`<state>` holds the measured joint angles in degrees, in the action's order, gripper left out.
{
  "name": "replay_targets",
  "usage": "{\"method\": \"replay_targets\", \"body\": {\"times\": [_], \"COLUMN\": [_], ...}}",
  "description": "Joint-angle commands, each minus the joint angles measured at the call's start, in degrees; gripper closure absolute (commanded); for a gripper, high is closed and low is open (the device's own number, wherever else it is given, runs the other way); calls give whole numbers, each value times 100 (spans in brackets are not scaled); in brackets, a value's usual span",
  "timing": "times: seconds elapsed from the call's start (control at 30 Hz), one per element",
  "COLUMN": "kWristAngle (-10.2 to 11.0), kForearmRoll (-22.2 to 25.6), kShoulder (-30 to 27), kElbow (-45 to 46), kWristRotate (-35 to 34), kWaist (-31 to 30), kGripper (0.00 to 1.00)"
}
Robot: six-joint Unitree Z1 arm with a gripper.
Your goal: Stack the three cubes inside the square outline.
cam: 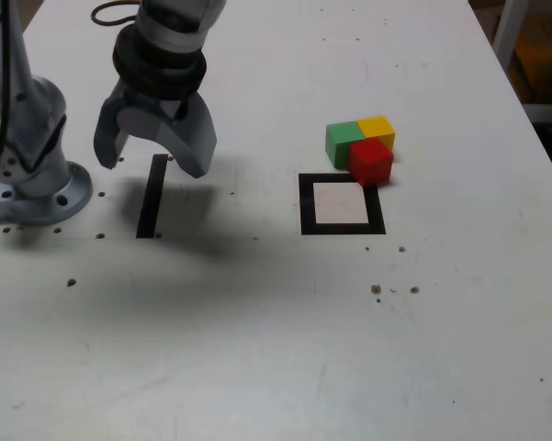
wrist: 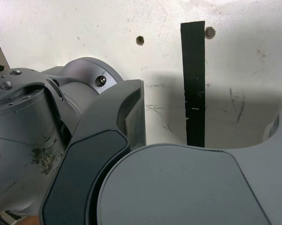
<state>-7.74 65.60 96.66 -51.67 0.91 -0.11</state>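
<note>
Red cube (cam: 370, 162), well apart from tool (cam: 158, 167)

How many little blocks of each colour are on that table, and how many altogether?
Red: 1 block
Green: 1 block
Yellow: 1 block
Total: 3 blocks

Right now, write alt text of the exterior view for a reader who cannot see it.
An open, empty pincer hangs over a white table near a straight black tape strip; green, yellow and red cubes cluster at the far edge of a black square outline.
</note>
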Motion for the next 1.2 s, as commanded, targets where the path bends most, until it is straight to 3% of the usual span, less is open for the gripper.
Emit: {"method": "replay_targets", "body": {"times": [0.0, 0.63, 0.73, 0.87, 1.17], "kWristAngle": [-3, 174, 233, 209, 71], "kForearmRoll": [46, 305, 499, 1126, 1418], "kShoulder": [4, 9, 70, 298, 604], "kElbow": [-22, -149, -484, -1377, -2490], "kWristRotate": [-3, 20, 4, -95, -493], "kWaist": [2, -1, -94, -200, -200], "kGripper": [0, 1, 1, 1, 0]}}
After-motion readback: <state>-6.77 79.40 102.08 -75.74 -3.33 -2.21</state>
